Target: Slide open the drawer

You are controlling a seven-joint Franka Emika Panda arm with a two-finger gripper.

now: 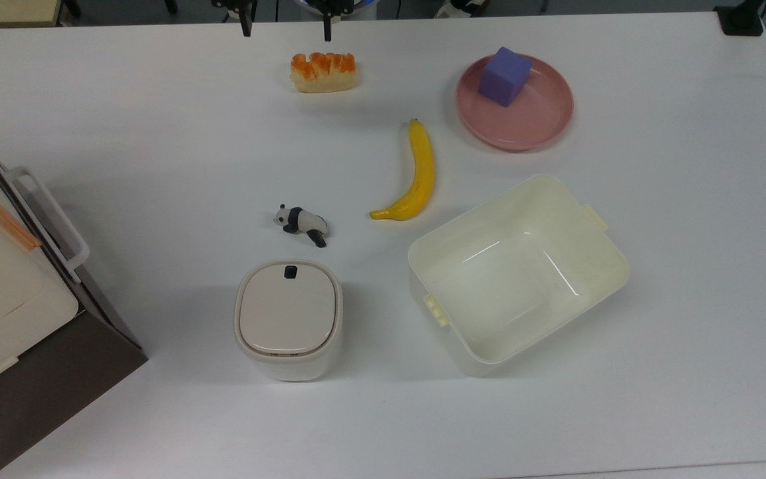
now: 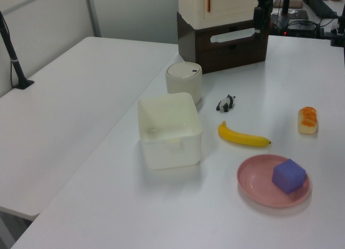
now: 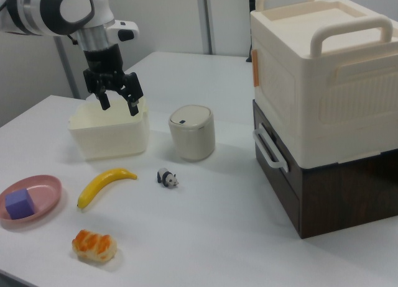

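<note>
drawer shut, handle facing out for a pull | gripper high above surface, jaws spread, empty, well apart from handle

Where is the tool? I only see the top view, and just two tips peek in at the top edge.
Observer: In the right view the tool hangs open and empty in the air, high above the table.
Operator: Is the drawer out?
Observer: No. In the left view the drawer looks shut, its dark front flush with the cabinet.
Operator: What can I grab?
Observer: A white handle runs across that front, with nothing touching it.
</note>
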